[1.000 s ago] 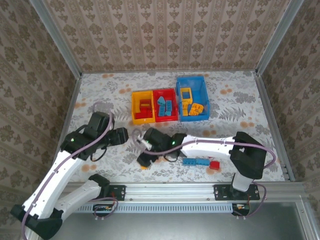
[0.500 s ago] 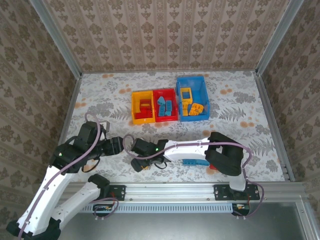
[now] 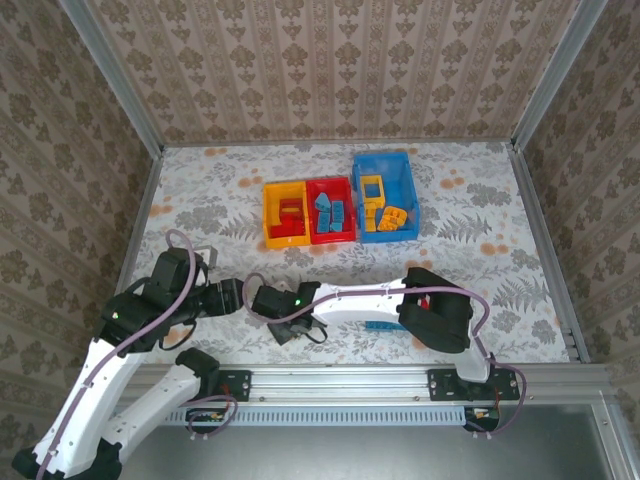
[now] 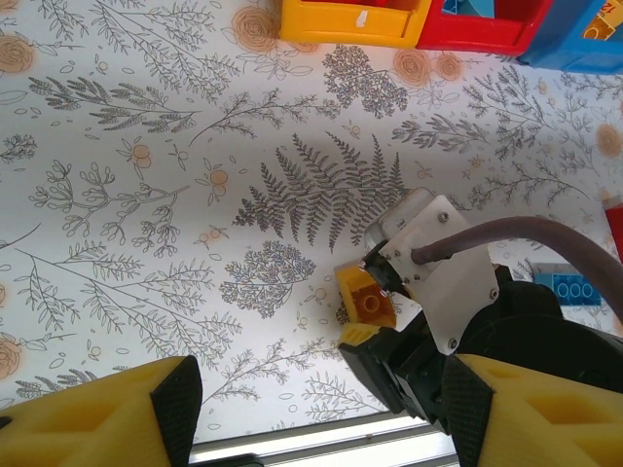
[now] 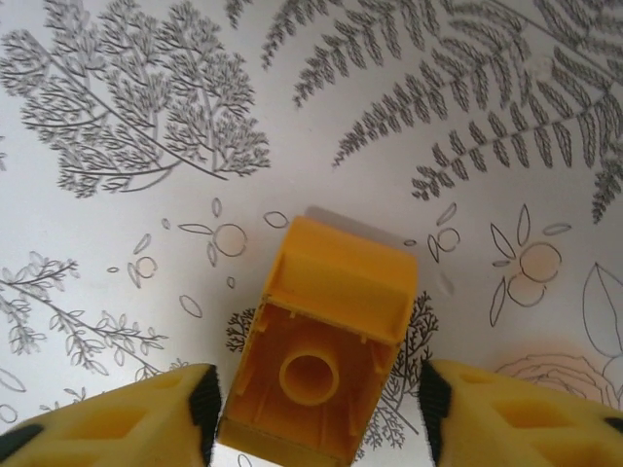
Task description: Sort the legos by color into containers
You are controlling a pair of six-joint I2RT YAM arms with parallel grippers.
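An orange-yellow lego (image 5: 326,336) lies hollow side up on the patterned table, between the fingers of my right gripper (image 5: 319,413). That gripper is open, with a gap showing at the right pad (image 5: 435,401). From above, my right gripper (image 3: 285,328) reaches far left, close to the near edge. In the left wrist view it hangs over the same lego (image 4: 366,297). My left gripper (image 4: 311,418) is wide open and holds nothing; it sits just left of the right one (image 3: 230,297). The yellow bin (image 3: 268,215), red bin (image 3: 331,238) and blue bin (image 3: 404,180) stand side by side at mid-table.
A blue lego (image 3: 385,326) lies on the table beside the right arm's forearm, also in the left wrist view (image 4: 574,289). The yellow bin holds red legos, the red bin blue ones, the blue bin orange-yellow ones. The metal rail (image 3: 340,382) borders the near edge.
The right gripper has moved down over the orange-yellow lego. The left arm has drawn back toward the near left.
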